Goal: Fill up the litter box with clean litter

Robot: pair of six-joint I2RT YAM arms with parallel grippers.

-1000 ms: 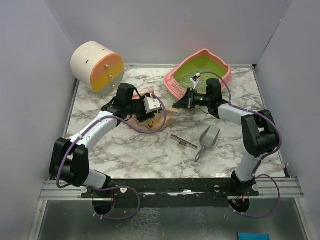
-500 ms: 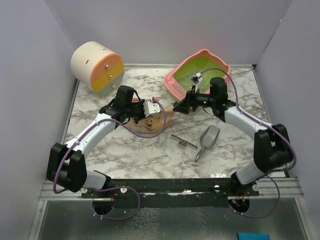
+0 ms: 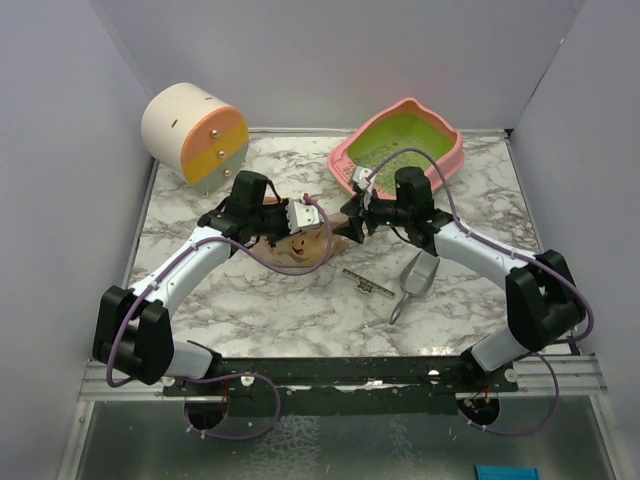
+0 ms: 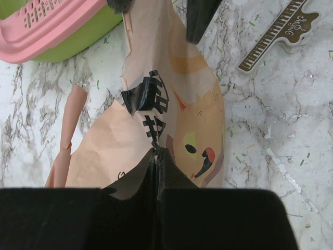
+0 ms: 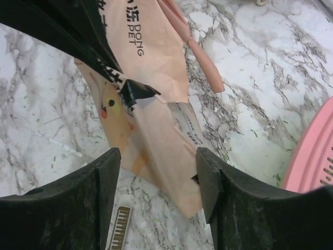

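Table (image 3: 250, 300) has the litter box (image 3: 347, 168) at the back, just right of centre, just past the flat bag (image 4: 171, 104). Left tool (image 4: 157, 154) is clamped on the bag's near edge, right tool (image 5: 157, 156) gaping over the far end. Right should pinch that end, then both lift evenly and tip over the box; stray litter (image 4: 238, 158) beside the bag

From the top camera I lose most of the bag (image 3: 303, 247) under the two wrists, and whether anything lies in the litter box (image 3: 345, 170) is too fine to tell. On the left wrist camera the box runs off the top-left corner. The right fingers (image 4: 200, 18) are cut by the top edge, and the bag's edge vanishes between the left fingers (image 4: 171, 182). Litter (image 4: 238, 158) shows only as tiny specks on the surface (image 4: 291, 130). On the right wrist camera just a pink corner of the box shows, and the printed strip (image 5: 120, 229) is cut off at the bottom.
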